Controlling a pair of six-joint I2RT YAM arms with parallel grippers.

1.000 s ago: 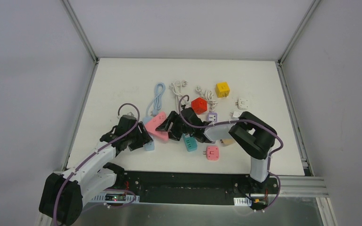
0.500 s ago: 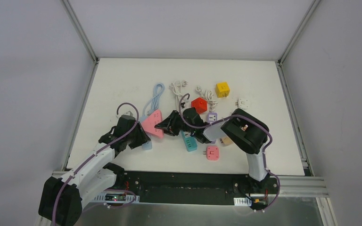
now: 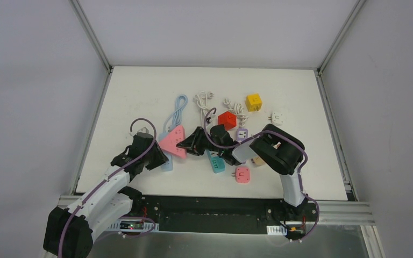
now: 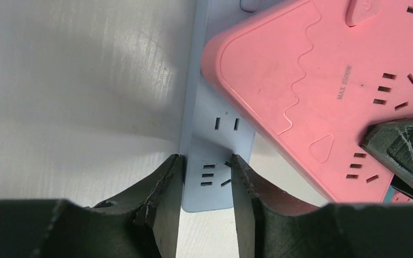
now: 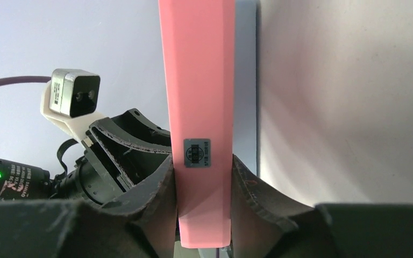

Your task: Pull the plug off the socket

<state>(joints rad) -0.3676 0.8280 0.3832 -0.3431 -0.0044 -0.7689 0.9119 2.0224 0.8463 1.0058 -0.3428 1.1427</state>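
A pink triangular plug block [image 3: 173, 141] sits tilted on top of a light-blue socket strip [image 3: 166, 164] at the table's left middle. Its prongs are hidden. In the left wrist view my left gripper [image 4: 207, 166] is shut on the near end of the socket strip [image 4: 215, 145], a finger pressed against each long side. The pink plug block [image 4: 322, 80] overlaps the strip's right edge. My right gripper [image 5: 203, 172] is shut on the pink block's [image 5: 196, 80] edge, with the blue strip [image 5: 246, 80] just behind it. From above, the right gripper [image 3: 189, 142] holds the middle of the block's right side.
To the right lie a teal strip [image 3: 215, 163], a small pink adapter [image 3: 242, 173], a purple adapter [image 3: 241, 133], a red cube [image 3: 227, 119], a yellow cube [image 3: 254, 101] and a white adapter [image 3: 277, 117]. White cables [image 3: 203, 99] and a blue cable [image 3: 180, 110] lie behind.
Both grippers have closed, the left on the blue strip and the right on the pink block. The pink block has tipped up and shifted left. The right arm's elbow swung left.
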